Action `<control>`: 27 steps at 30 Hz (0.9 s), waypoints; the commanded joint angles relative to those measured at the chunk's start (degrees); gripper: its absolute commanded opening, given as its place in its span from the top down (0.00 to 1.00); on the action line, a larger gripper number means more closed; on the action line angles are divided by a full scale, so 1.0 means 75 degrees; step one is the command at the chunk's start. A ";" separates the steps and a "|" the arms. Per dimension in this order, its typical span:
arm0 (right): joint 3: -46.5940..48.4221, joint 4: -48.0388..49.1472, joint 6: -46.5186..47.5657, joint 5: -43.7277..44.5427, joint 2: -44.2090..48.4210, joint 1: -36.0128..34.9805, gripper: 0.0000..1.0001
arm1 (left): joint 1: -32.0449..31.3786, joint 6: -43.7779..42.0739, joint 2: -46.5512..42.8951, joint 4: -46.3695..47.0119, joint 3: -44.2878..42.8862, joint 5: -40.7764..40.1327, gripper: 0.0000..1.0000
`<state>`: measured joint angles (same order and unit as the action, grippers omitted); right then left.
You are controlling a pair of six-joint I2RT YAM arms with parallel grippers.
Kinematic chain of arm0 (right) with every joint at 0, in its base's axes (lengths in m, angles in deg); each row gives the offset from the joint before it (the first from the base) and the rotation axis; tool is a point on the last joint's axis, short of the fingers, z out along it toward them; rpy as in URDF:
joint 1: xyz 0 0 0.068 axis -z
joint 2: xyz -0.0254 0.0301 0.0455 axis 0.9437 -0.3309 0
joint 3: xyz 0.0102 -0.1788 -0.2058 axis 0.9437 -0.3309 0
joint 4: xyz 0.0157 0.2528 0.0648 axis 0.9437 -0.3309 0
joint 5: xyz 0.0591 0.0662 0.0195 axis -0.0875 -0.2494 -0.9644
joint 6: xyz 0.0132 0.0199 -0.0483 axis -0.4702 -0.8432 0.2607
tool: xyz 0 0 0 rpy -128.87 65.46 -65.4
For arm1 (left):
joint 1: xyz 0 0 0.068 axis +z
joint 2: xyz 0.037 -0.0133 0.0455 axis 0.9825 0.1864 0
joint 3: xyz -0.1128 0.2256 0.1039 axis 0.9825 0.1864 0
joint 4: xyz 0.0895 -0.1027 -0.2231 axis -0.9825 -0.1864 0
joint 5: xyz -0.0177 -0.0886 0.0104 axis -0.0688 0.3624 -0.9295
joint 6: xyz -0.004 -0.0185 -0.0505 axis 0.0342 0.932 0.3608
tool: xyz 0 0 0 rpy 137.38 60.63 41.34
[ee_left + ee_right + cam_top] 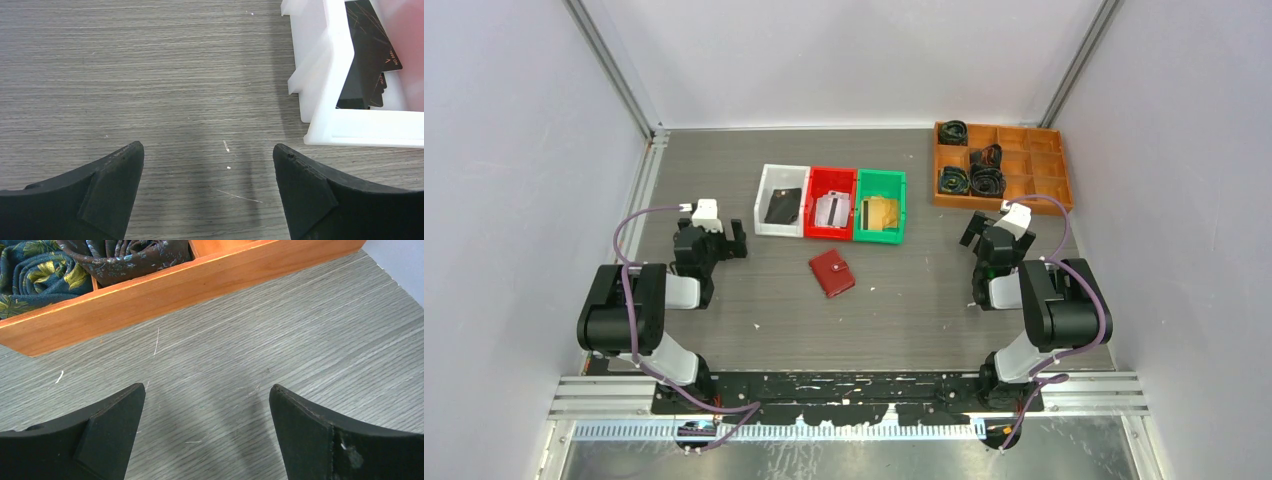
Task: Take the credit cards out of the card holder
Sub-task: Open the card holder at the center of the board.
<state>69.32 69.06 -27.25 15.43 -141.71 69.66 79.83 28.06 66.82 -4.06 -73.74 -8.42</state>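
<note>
Red card holder (832, 272) lying closed on the table (904, 310) at frame centre; both claws released.
Just above it, side by side: white bin (320, 75) holding black credit cards (372, 55), red bin (830, 176) holding silvery credit cards (832, 210), green bin (880, 177) holding gold credit cards (881, 214). Upper right: wooden tray (175, 295), rolled dark patterned cloths (987, 181) in several compartments. Left gripper (208, 165) spread wide over bare table left of the white bin, grasping nothing. Right gripper (207, 405) equally wide, empty, just below the tray's near wall.

Black credit cards (372, 45) in the white bin (325, 75) — faint print, too small to read.
</note>
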 commanded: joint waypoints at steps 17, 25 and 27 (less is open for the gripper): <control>0.0034 0.0406 -0.0101 0.0346 0.0278 -0.0020 0.01 | -0.0007 -0.0171 -0.0431 -0.0104 -0.0183 0.0091 0.00; 0.0724 -0.2854 -0.0834 0.1724 0.2558 -0.0308 0.01 | 0.0410 -0.0909 -0.1916 -0.5044 -0.2050 0.1108 0.00; 0.1130 -0.3857 -0.1160 0.1639 0.2807 -0.0300 0.01 | 0.0495 -0.1027 -0.2149 -0.6046 -0.2495 0.1239 0.00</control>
<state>71.31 54.42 -30.31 22.84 -125.49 67.41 82.19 24.94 55.15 -30.97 -85.96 -3.85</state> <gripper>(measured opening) 0.994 0.996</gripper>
